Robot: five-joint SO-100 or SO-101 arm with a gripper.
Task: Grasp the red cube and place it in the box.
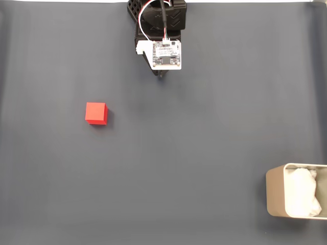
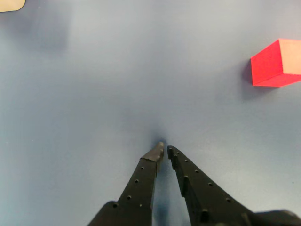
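The red cube (image 1: 96, 113) lies on the dark grey mat at the left in the fixed view; the wrist view has the red cube (image 2: 276, 63) at its right edge. The beige box (image 1: 274, 196) with white padding sits at the lower right corner, partly cut off, and a corner of the box (image 2: 10, 4) shows at the wrist view's top left. My gripper (image 2: 165, 149) hangs near the top centre of the mat, its black fingertips nearly touching with nothing between them. In the fixed view the arm's body hides the gripper (image 1: 162, 75) except its tip.
The dark grey mat (image 1: 194, 143) covers the whole table. A white circuit board (image 1: 166, 53) with wires rides on the arm at the top centre. A pale strip runs along the mat's far edge.
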